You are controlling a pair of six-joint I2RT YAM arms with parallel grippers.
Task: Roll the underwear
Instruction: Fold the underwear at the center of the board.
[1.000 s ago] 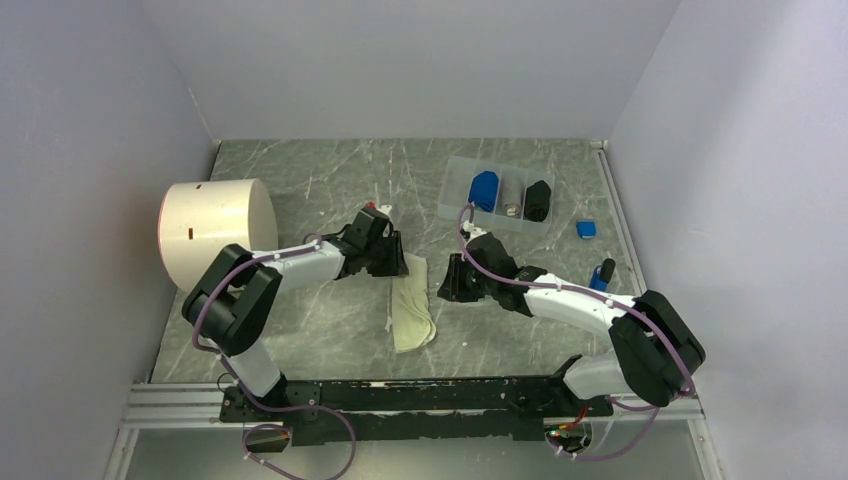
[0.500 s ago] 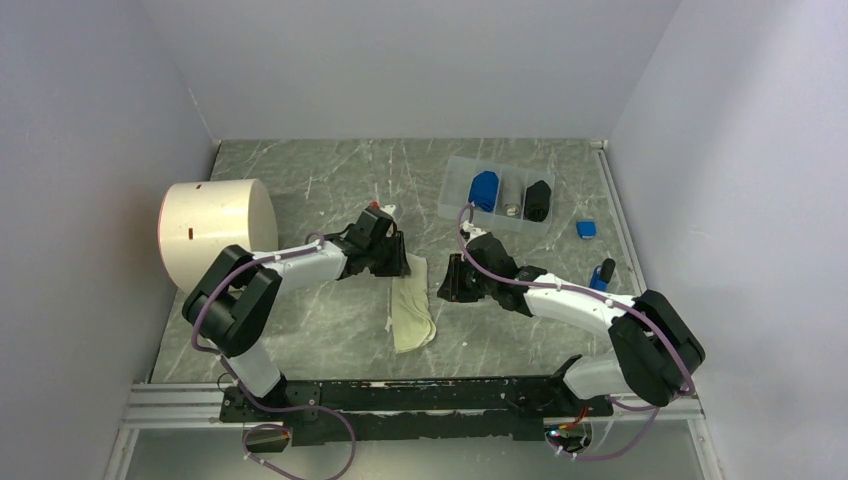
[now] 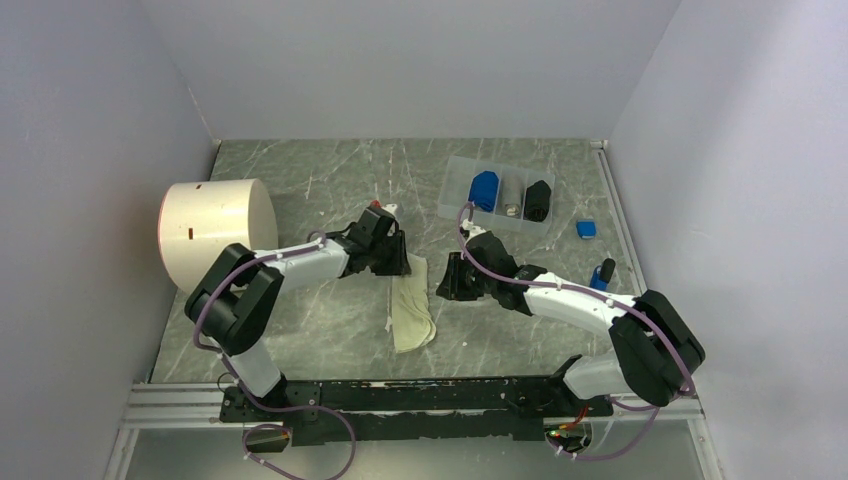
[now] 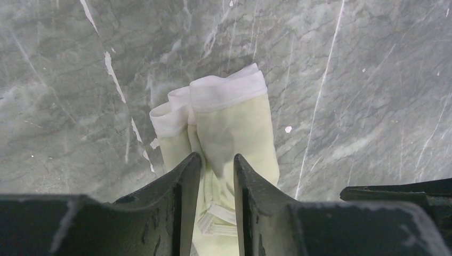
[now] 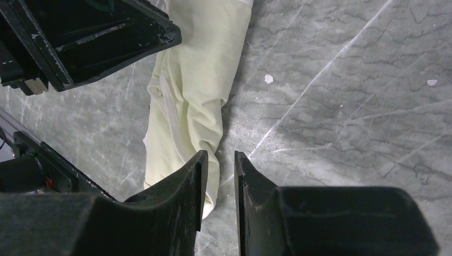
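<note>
Rolling step in hand: cream underwear lies as a long folded strip on the marble table, between the two grippers.
The left gripper is set over the strip with its fingers drawn nearly together. Cloth shows in the gap, but a pinch cannot be confirmed; the white waistband end is seen ahead of the fingers. The right gripper is likewise nearly closed, empty, just beside the strip's right edge. Judged: the roll should be started at one end, kept tight and square, with the fold pinned by the second gripper. Main obstruction is judged to be the grippers crowding each other. White cylinder is well left. Farther back, a clear tray holds a blue roll, likely the blue underwear already done, and a black item. A blue block lies beside the tray.
</note>
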